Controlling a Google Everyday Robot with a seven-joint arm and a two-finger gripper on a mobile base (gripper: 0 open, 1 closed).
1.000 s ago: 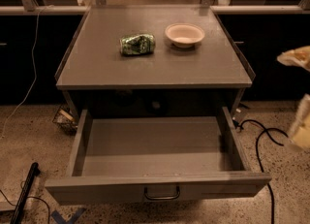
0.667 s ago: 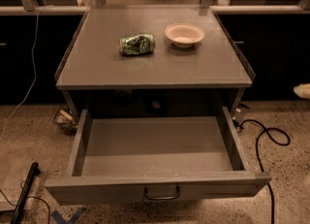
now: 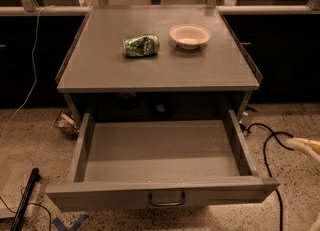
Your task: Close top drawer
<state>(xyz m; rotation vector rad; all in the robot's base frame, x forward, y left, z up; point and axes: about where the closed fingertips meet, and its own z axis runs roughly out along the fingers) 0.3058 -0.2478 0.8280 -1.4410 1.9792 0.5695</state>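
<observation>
The top drawer (image 3: 160, 147) is a wide, shallow grey drawer, pulled far out of the cabinet toward me and empty inside. Its flat front panel (image 3: 100, 195) sits low in the camera view, with a small metal loop handle (image 3: 166, 200) at its centre. Only a pale tip of my gripper (image 3: 306, 147) shows at the right edge, to the right of the drawer's right wall and apart from it. No lower drawers are in view.
On the cabinet top (image 3: 100, 70) lie a crumpled green can (image 3: 141, 45) and a white bowl (image 3: 189, 35). A black cable (image 3: 265, 150) loops on the floor at the right. A small wire basket (image 3: 65, 122) and a black rod (image 3: 25, 200) are at the left.
The pale gripper part at the right edge has dropped from level with the cabinet top to level with the drawer. The drawer, can and bowl have not moved.
</observation>
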